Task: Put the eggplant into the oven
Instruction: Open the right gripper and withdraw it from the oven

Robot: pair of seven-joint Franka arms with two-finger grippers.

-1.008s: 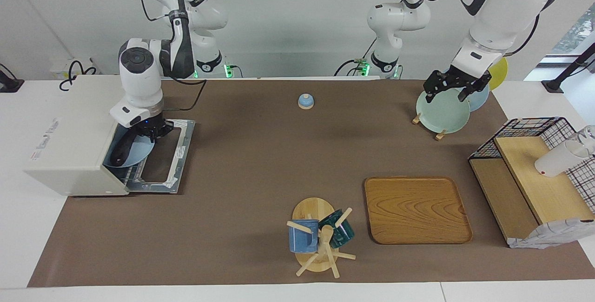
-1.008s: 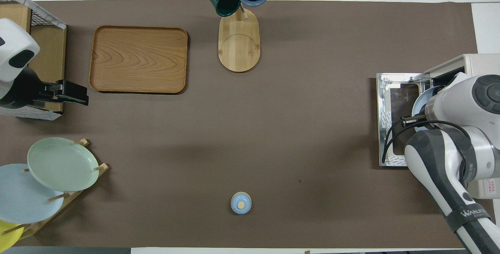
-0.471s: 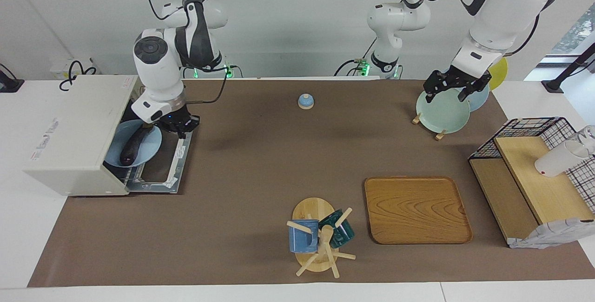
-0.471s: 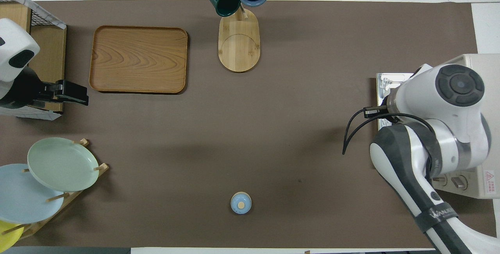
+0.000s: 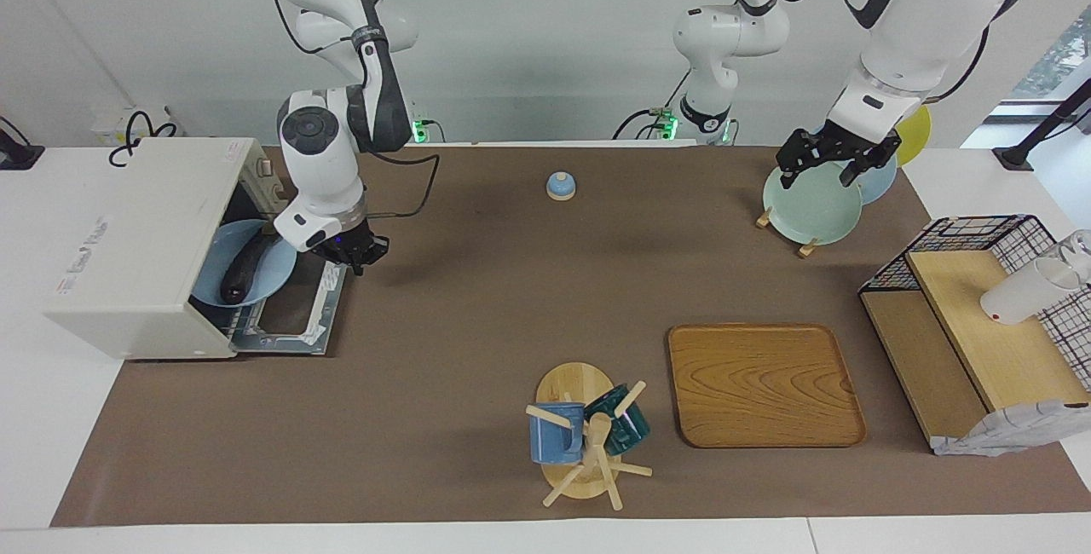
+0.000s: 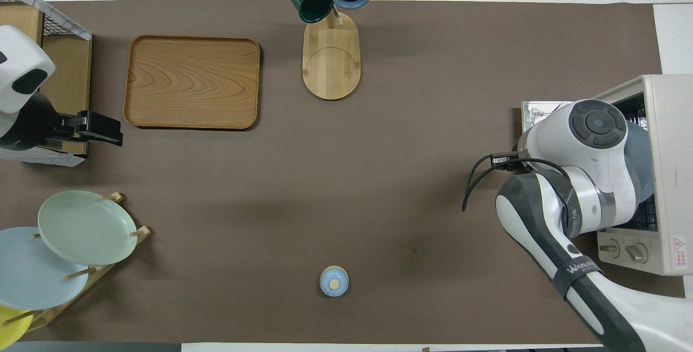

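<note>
Couldn't tell whether the right gripper's (image 5: pixel 355 252) jaws were spread or pressed together. It hung just over the open door (image 5: pixel 290 302), at the door's outer edge, with nothing visibly in it. The left gripper (image 5: pixel 831 164) waited near the plate rack with its jaws spread, holding nothing.

The eggplant (image 5: pixel 242 268) lay on a blue plate (image 5: pixel 279 268) in the mouth of the oven (image 5: pixel 136 239), at the right arm's end of the table (image 5: pixel 477 298). So I'd call the drop-off basically done. To finish well, I reckon the right arm should lift straight clear so it doesn't clip the door or nudge the plate, which looked to sit close to the opening.

Containers:
- The wooden tray (image 5: pixel 763 383) had nothing on it.
- 2 mugs hung on the mug tree (image 5: pixel 588 460), a blue mug (image 5: pixel 554 436) and a green mug (image 5: pixel 625 423).
- A white cup (image 5: pixel 1023 294) lay tipped on the wire shelf (image 5: pixel 963 234) at the left arm's end.
</note>
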